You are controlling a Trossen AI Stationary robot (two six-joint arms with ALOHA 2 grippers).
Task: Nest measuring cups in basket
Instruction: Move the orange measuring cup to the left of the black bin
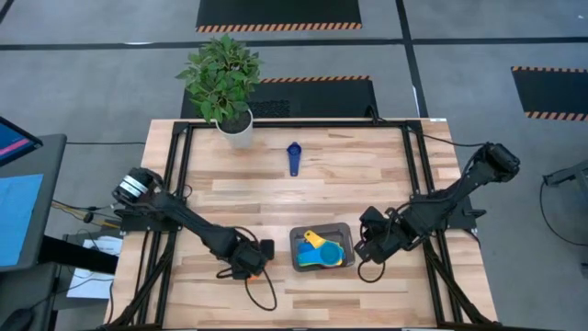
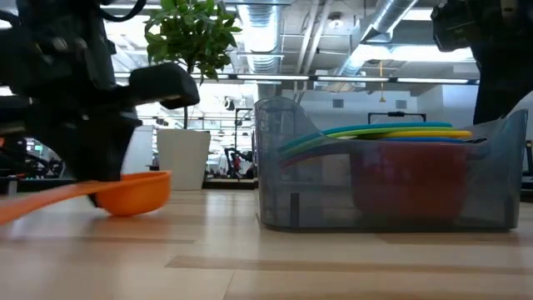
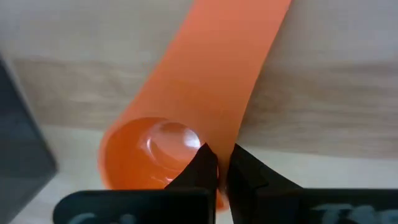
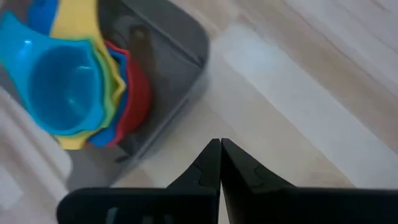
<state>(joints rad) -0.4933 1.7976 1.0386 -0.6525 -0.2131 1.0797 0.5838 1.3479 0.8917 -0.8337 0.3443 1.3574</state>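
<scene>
On the wooden slatted table (image 1: pixel 386 184), front half: nesting stock and both my grippers.

Item one, small translucent grey plastic rectangular basket (image 1: pixel 322 230) with rounded corners, sits between my two grippers; nested inside are light blue (image 4: pixel 62 87), yellow (image 4: pixel 78 28), green, blue and red (image 4: pixel 138 93) plastic measuring cups. Item two, small orange plastic measuring cup (image 3: pixel 186 118), lies on the table just beside the basket; my left gripper (image 3: pixel 217 171) is clenched on the edge of its handle near the bowl. Item three, dark blue plastic measuring cup (image 1: pixel 294 158), lies alone well apart toward the table's far side, near the white plant pot (image 1: pixel 236 129). My right gripper (image 4: pixel 219 162) hangs just beside the basket's other end, fingers pressed together, grasping nothing.
</scene>
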